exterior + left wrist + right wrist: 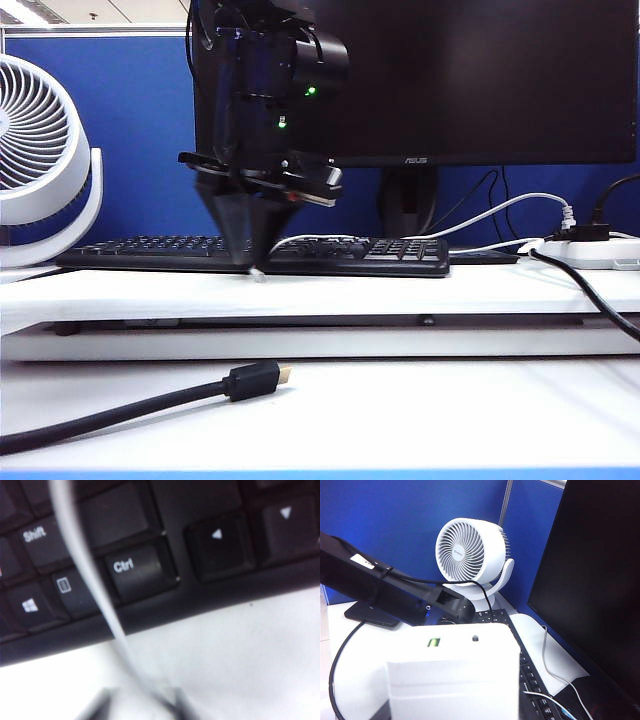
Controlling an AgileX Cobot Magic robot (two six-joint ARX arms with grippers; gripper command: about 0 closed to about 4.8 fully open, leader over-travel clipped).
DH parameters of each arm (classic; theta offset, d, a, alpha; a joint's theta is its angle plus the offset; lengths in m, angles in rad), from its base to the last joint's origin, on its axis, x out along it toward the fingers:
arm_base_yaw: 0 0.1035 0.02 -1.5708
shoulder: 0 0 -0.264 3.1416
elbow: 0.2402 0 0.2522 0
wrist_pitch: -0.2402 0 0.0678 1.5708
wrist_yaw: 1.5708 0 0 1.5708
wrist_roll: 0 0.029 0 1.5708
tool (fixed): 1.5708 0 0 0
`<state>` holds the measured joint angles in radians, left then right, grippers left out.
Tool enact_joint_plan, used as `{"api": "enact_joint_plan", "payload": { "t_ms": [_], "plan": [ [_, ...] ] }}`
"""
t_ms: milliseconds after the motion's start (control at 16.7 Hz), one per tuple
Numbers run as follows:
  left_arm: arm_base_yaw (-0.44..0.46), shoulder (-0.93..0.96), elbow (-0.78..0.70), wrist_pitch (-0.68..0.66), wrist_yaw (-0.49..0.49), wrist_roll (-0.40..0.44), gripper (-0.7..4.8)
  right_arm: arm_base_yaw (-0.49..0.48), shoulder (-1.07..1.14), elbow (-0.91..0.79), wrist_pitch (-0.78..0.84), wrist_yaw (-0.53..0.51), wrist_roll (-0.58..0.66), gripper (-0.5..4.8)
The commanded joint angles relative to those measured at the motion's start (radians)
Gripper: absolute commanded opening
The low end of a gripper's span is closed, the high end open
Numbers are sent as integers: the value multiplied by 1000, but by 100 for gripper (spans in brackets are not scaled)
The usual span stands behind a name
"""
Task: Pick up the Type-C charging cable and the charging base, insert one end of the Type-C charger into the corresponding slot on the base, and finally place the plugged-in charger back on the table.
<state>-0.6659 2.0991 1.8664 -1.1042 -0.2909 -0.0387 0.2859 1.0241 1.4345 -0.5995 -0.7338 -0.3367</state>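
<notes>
You see a white charging base (pixel 452 675) with a green mark, a white Type-C charging cable (pixel 95 595), a black keyboard (pixel 330 255) with white legends, a white table (pixel 330 290), a white radial-grilled fan (pixel 470 555), a blue partition (pixel 140 120).

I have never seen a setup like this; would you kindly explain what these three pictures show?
This robot has two arms, each ending in a two-finger hand. One picture comes from a fixed camera facing the table; the others from cameras on the wrists. On the table stand a keyboard, fan, monitor and power strip. The left hand reaches down beside the keyboard at the white cable; its grip is too blurred to judge. The right wrist camera looks over the white base, apparently held by the right hand, itself hidden.
</notes>
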Motion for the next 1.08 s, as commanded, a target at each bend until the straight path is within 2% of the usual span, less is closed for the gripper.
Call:
{"api": "enact_joint_plan", "payload": {
  "t_ms": [60, 180, 240, 300, 480, 599, 719, 839, 899, 1079],
  "plan": [
    [0, -5, 3, -17, -11, -49, 148, 2, -5, 5, 27, -5, 20, 0],
    [-1, -16, 5, -33, -30, -114, 144, 2, -5, 5, 24, -5, 23, 0],
    [-1, -25, 10, -49, -30, -166, 111, 2, -5, 5, 24, -5, 23, 0],
    [-1, -32, 16, -56, -27, -196, 102, 2, -5, 5, 24, -5, 23, 0],
    [0, -85, 17, -58, -19, -288, 102, 2, -5, 5, 24, -5, 23, 0],
    [0, -109, 17, -61, 63, -381, 102, 2, -5, 5, 25, -5, 23, 0],
    [0, -114, 16, -57, 234, -512, 102, 2, -5, 5, 25, -5, 23, 0],
    [-3, -111, 6, -21, 341, -605, 102, 2, -5, 5, 27, -5, 23, 0],
    [-8, -110, -2, 6, 379, -646, 103, 2, -5, 5, 29, -5, 23, 0],
    [-16, -98, -8, 45, 373, -795, 103, 2, -5, 5, 29, -5, 23, 0]
  ]
}}
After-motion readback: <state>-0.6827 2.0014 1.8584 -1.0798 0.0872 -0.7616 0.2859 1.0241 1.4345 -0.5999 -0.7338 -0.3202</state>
